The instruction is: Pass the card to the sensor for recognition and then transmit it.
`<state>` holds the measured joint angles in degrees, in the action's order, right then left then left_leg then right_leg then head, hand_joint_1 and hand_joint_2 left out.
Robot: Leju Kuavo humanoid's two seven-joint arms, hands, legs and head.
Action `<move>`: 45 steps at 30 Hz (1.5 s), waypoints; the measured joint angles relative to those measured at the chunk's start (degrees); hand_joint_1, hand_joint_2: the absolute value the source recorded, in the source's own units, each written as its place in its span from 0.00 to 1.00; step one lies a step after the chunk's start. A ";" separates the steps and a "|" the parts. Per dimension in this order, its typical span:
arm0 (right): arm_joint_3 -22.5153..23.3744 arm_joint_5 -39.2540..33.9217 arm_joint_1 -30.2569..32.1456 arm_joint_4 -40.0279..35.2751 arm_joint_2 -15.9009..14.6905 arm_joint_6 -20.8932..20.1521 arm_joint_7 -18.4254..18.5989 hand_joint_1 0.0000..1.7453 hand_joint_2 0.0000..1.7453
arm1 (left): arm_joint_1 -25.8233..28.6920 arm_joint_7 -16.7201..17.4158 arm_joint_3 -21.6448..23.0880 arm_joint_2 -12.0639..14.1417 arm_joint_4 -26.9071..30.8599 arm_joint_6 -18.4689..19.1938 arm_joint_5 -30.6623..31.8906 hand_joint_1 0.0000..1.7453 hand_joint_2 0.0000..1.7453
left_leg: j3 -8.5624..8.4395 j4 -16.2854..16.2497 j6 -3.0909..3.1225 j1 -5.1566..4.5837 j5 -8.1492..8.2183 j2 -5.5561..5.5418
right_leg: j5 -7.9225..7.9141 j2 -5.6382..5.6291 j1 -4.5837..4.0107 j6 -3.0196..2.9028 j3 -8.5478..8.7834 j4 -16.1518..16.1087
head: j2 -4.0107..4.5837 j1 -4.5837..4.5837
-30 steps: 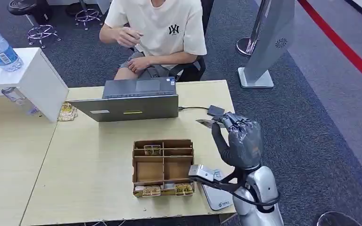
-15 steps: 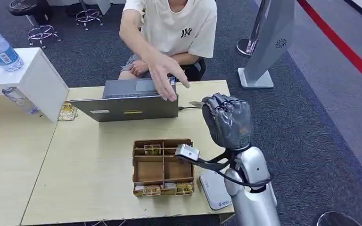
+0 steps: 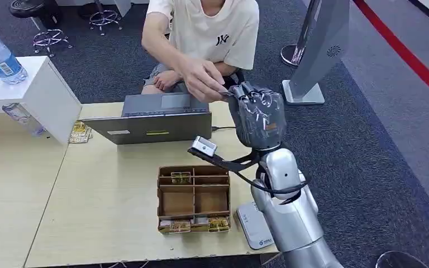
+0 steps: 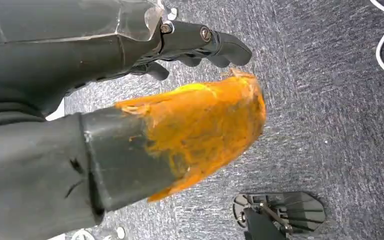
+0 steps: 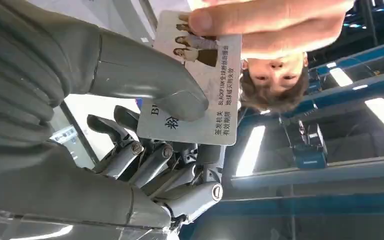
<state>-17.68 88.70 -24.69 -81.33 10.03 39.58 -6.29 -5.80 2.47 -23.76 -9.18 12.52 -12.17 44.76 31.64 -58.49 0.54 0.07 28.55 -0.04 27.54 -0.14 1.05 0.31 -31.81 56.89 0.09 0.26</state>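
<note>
Card (image 5: 205,85): long axis pointing away from my palm toward the person's hand (image 3: 201,78), which pinches its far end. My right hand (image 3: 257,114): thumb and fingers clamp its near end.

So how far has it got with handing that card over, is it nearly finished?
Nearly. The right hand is raised past the laptop toward the seated person, away from the table. The card is pinched between the thumb and fingers, and the person's hand already grips its far end. Left: the robot letting go. Whether the sensor step happened cannot be told here. The left hand hangs over the carpet, holding nothing.
</note>
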 joint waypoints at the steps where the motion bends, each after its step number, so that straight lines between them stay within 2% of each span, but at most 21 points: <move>1: -0.31 0.00 0.00 0.13 -0.26 0.00 0.50 0.00 1.00 | -0.01 0.00 0.00 0.00 0.00 0.00 0.00 0.00 0.00 | 0.01 0.00 0.00 0.00 0.00 0.00 | 0.00 0.00 0.00 0.00 0.00 0.00 | 0.00 0.00; 4: -0.90 -0.83 0.15 0.41 -0.83 0.00 1.16 0.00 1.00 | -0.02 0.00 0.00 -0.02 0.00 0.00 0.17 0.00 0.00 | 0.01 0.00 0.00 0.00 0.00 0.02 | 0.00 -0.02 0.00 0.00 -0.03 0.00 | 0.00 0.00; 5: -0.96 -1.16 0.25 0.41 -0.92 0.00 1.02 0.00 0.00 | -0.03 0.00 -0.02 -0.02 0.00 0.00 0.26 0.00 0.00 | 0.01 0.00 0.00 0.00 0.00 0.01 | 0.00 -0.02 0.00 0.00 -0.03 0.00 | 0.00 0.00; 8: -1.00 -1.99 0.75 0.48 -1.07 0.00 0.19 0.00 0.00 | -0.03 0.00 -0.02 -0.02 0.00 0.00 0.55 0.00 0.00 | 0.01 0.00 0.00 0.00 0.00 0.01 | 0.00 -0.02 0.00 0.00 -0.04 0.00 | 0.00 0.00; 13: -0.98 -5.25 2.88 -0.22 -1.07 0.02 -3.72 0.00 0.00 | -0.02 -0.02 -0.02 -0.11 0.00 0.00 0.68 0.00 0.00 | 0.01 0.00 0.00 0.00 0.00 0.01 | 0.00 -0.01 0.00 0.00 -0.03 0.01 | 0.00 0.00; 15: -0.70 -8.56 4.20 -1.03 -0.50 0.02 -7.32 0.00 0.00 | -0.01 -0.06 -0.02 -0.13 0.00 -0.04 0.68 0.00 0.00 | 0.02 0.00 0.00 0.00 0.00 0.01 | 0.00 -0.02 -0.01 0.00 -0.04 0.01 | 0.00 0.00; 18: -0.70 -21.09 6.46 -1.16 0.70 -0.64 -12.09 0.00 0.00 | 0.03 -0.35 -0.15 -0.20 0.00 -0.24 0.63 0.00 0.00 | 0.04 0.00 0.00 0.01 0.00 0.01 | 0.01 -0.01 -0.01 0.00 -0.03 0.01 | 0.00 0.00; 19: -1.20 -27.99 7.10 -1.31 0.81 -3.10 -12.46 0.00 0.00 | 0.11 -0.78 -0.28 -0.22 0.00 -0.39 0.44 0.00 0.00 | 0.04 0.00 0.00 0.01 0.01 0.01 | 0.01 -0.01 -0.01 0.00 -0.03 0.01 | 0.00 0.00; 22: -4.63 -56.64 9.51 -3.71 0.77 -16.44 -13.25 0.00 0.00 | 0.54 -1.94 -1.25 -0.22 0.00 -0.90 -0.48 0.00 0.00 | 0.07 0.01 0.00 0.01 0.01 0.03 | 0.01 -0.04 0.00 0.00 -0.10 0.01 | 0.00 -0.02; 27: -9.55 -83.84 12.62 -6.76 0.15 -35.29 -15.11 0.00 0.00 | 0.83 -2.64 -2.78 -0.22 0.00 -1.38 -0.57 0.00 0.00 | 0.10 0.01 0.00 0.01 0.01 -0.02 | 0.03 0.03 -0.01 0.00 -0.12 0.01 | 0.00 0.00; 29: -11.10 -91.13 13.83 -7.30 -0.46 -41.75 -16.02 0.00 0.00 | 0.82 -2.71 -3.41 -0.22 0.00 -1.51 -0.55 0.00 0.00 | 0.11 0.01 0.00 0.01 0.01 -0.01 | 0.03 0.02 -0.01 -0.01 -0.12 0.00 | 0.00 0.00; 33: -13.46 -99.09 15.85 -8.06 -1.64 -50.48 -17.03 0.00 0.00 | 0.82 -2.84 -4.15 -0.20 0.00 -1.64 -0.37 0.00 0.00 | 0.11 0.01 0.00 0.01 0.01 -0.01 | 0.03 0.01 0.00 0.00 -0.12 -0.01 | 0.00 0.00; 37: -15.21 -101.07 17.43 -8.37 -2.60 -53.31 -17.12 0.00 0.00 | 0.81 -2.84 -4.74 -0.17 0.00 -1.66 -0.35 0.00 0.00 | 0.11 0.01 0.01 0.01 0.01 0.00 | 0.03 0.01 0.00 0.00 -0.11 -0.01 | 0.00 0.00; 43: -19.20 -106.49 20.18 -8.31 -4.70 -65.43 -17.57 0.00 0.00 | 0.81 -2.84 -5.25 -0.17 0.00 -1.64 0.06 0.00 0.00 | 0.11 0.01 0.00 0.01 0.02 -0.01 | 0.03 0.01 -0.01 -0.01 -0.12 0.00 | 0.00 0.00; 45: -20.65 -106.47 20.92 -8.11 -5.48 -67.01 -17.86 0.00 0.00 | 0.80 -2.84 -5.25 -0.17 0.00 -1.62 0.17 0.00 0.00 | 0.11 0.01 0.02 0.01 0.04 0.00 | 0.04 0.01 -0.01 -0.01 -0.12 0.00 | 0.00 0.00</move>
<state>-38.33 -17.77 -3.77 -89.44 4.55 -27.43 -24.15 -5.01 -0.37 -29.00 -9.35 12.52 -13.79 44.94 31.75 -58.48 0.56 0.08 28.59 -0.04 27.58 -0.13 1.04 0.30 -31.93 56.89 0.09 0.26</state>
